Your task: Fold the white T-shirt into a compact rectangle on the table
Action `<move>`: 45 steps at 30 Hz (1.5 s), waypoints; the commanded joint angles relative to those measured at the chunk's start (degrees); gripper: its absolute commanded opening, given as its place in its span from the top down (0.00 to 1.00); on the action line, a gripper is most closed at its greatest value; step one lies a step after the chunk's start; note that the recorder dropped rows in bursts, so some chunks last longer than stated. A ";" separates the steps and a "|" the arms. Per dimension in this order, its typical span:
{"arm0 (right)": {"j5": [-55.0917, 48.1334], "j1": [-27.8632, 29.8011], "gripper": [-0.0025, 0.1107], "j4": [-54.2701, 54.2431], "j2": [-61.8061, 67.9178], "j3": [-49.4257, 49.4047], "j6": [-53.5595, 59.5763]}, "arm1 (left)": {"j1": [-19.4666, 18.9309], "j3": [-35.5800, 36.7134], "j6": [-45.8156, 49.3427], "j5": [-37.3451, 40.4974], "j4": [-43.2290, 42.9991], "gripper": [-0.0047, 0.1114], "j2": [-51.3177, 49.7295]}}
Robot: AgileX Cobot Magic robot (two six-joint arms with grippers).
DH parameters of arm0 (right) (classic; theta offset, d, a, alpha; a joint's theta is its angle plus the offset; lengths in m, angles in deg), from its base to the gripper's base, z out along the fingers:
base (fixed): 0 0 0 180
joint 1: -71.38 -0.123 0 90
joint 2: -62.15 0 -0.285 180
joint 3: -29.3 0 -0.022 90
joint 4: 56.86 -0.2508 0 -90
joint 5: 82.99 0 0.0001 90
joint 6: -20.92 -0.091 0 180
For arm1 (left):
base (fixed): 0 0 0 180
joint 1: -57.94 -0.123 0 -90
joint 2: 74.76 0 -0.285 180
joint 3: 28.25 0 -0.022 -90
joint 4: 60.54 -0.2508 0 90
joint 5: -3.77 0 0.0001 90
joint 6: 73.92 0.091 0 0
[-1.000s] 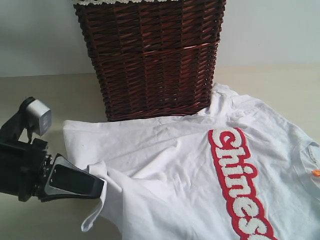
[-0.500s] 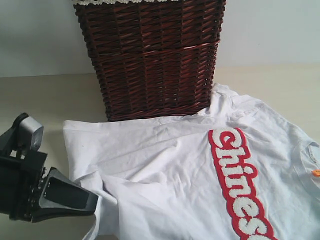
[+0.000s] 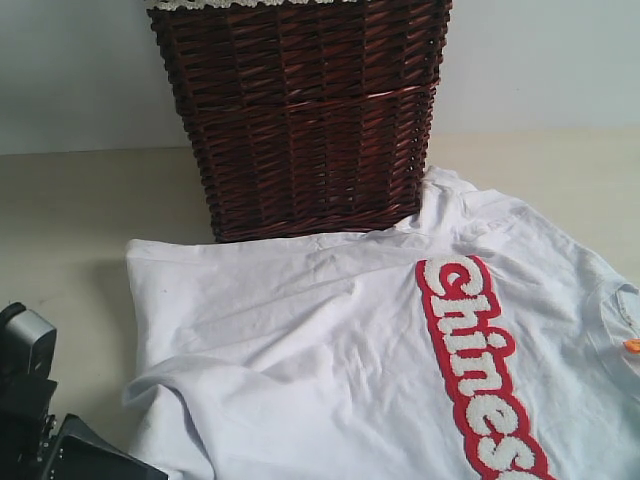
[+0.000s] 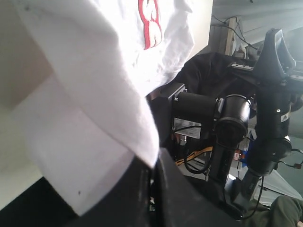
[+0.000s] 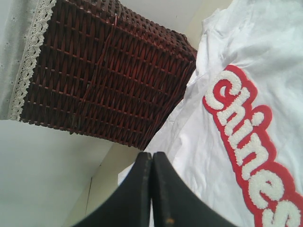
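White cotton short-sleeved T-shirt [image 3: 330, 340]: spread chest-up across the centre and right of the exterior frame on the pale cream desk [image 3: 70, 220], just in front of the dark brown wicker basket [image 3: 300, 110].
Left hand [image 4: 152, 163]: lower left of the exterior frame, jaws closed on a fold of the shirt's edge.
Right hand [image 5: 152, 158]: jaws pressed together, empty.
Handling: light, limp, creases readily; judged best taken at the hem or sleeve edges, clear of the thick red lettered band [image 3: 470, 360].

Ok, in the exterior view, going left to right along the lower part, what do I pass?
left gripper → white T-shirt, plain cloth → its red band with fuzzy white lettering → small orange tag at the right edge
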 commanded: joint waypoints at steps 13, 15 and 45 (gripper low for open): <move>0.64 -0.03 0.98 0.00 -0.34 -0.29 0.22 | -0.29 0.94 -0.32 -1.17 0.17 0.47 0.46; 0.64 -0.03 0.98 0.00 -0.34 -0.29 0.22 | -0.29 0.94 -0.32 -1.17 0.17 0.42 0.60; 0.64 -0.03 0.98 0.00 -0.34 -0.29 0.22 | 4.25 -28.40 40.69 23.64 0.17 0.96 -15.43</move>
